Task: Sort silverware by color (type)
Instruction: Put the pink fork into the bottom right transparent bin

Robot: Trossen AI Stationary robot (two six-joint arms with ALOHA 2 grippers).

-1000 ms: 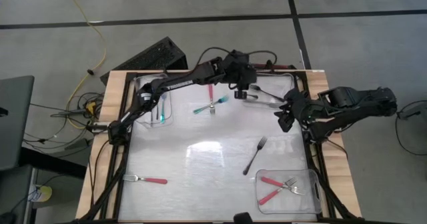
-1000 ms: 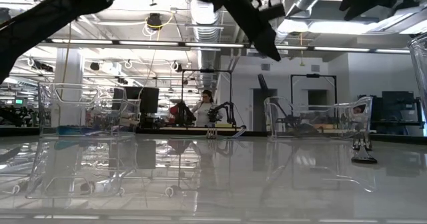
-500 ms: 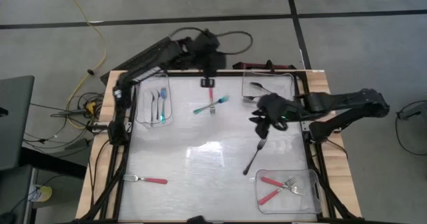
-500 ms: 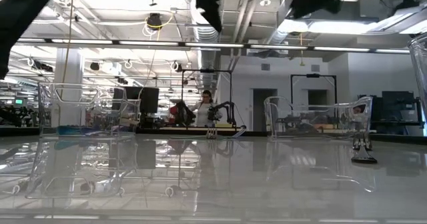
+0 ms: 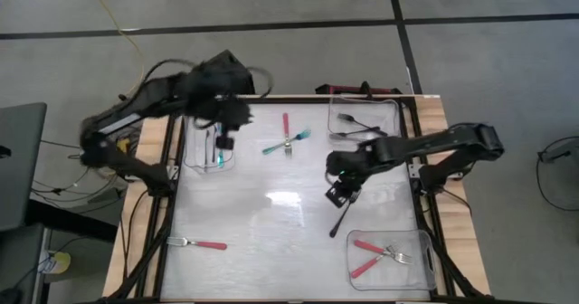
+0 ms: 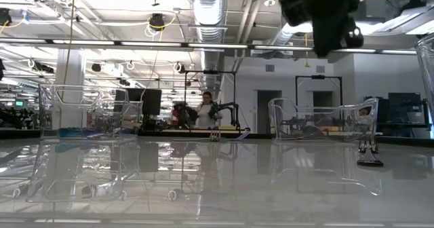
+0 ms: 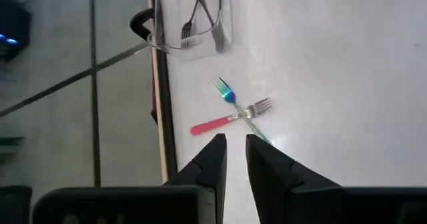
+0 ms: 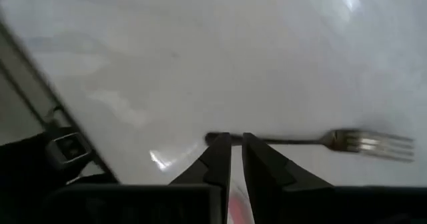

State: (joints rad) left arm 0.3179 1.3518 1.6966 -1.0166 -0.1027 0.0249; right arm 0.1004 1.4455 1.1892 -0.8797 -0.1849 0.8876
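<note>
The right hand (image 5: 338,194), fingers nearly closed and empty, hovers over the black fork (image 5: 342,215) lying flat mid-surface (image 5: 271,241). The left hand (image 5: 223,141), likewise narrowed and empty, hangs above the far-left tray (image 5: 192,159). Light, stiff and thin, the fork likely suits a pinch across its handle.

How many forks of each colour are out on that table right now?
Red-handled forks: 4
Teal forks: 3, counting 2 partly hidden in the left tray
Black forks: 3
Total: 10 that can be made out
</note>
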